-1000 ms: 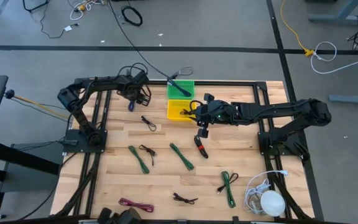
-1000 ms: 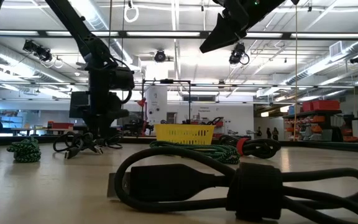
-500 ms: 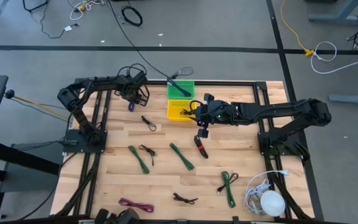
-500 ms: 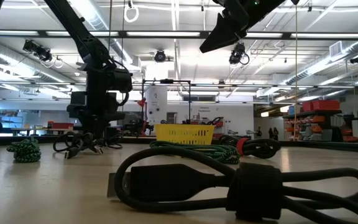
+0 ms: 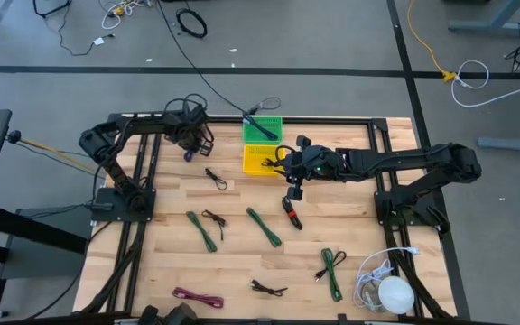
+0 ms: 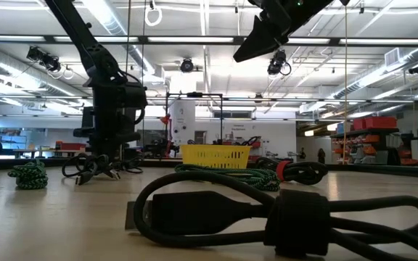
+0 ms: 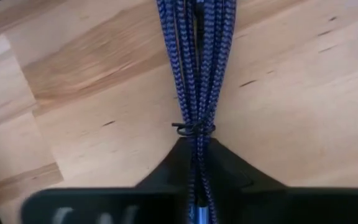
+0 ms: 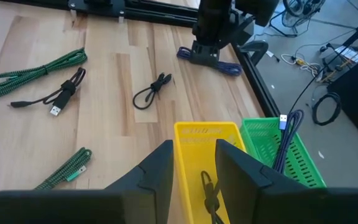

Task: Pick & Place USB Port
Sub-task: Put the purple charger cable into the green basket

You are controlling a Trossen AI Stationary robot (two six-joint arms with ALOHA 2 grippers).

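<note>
The left gripper (image 5: 188, 144) sits low at the table's 11 o'clock corner, its two dark fingers closed around a bundled blue braided USB cable (image 7: 194, 74) that lies on the light wooden table (image 5: 233, 248), tied with a thin black twist tie (image 7: 193, 129). The right gripper (image 5: 294, 185) hovers near the table's centre, at 3 o'clock from the yellow plastic basket (image 5: 260, 159), its fingers parted and empty. A green plastic basket (image 5: 262, 129) stands touching the yellow one on its 12 o'clock side.
</note>
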